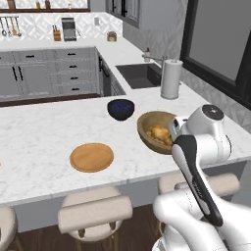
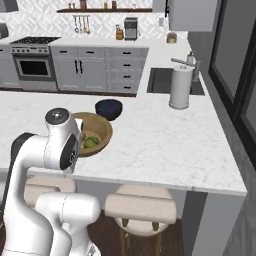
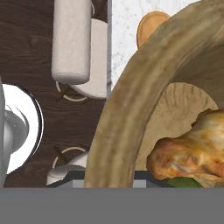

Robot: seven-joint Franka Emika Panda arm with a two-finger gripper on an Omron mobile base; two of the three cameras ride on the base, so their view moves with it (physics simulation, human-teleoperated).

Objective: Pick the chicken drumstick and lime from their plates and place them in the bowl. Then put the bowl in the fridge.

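Wood-walled bowl (image 3: 131, 109) sits right under the hand, rim running up across the hand view and passing between the finger tips at the bottom edge; gripper (image 3: 109, 181) is clenched down, and by the look of it it's pinching the near rim of the bowl, though the tips themselves are mostly hidden behind the rim. Left to right from the hand: tan wooden plate (image 1: 91, 157) well off to the left on the counter (image 1: 39, 137), now bare; dark blue bowl (image 1: 120, 109) up and left, near but not touching; then the wooden bowl directly at the hand. Inside it, just right of the grip point, chicken drumstick (image 3: 192, 153) lying against the wall, with the lime (image 2: 90, 143) tucked beside and partly under it. So loading looks done, fridge step is what's left. Handling guess: bowl is stiff, thick-walled, probably not light, and a one-sided rim pinch means it'll want to tilt away from the hand; contents are loose and the lime rolls. Keep it level, move slow, grip stays on the thick near wall. Paper towel roll (image 1: 171, 78) stands far right, well clear
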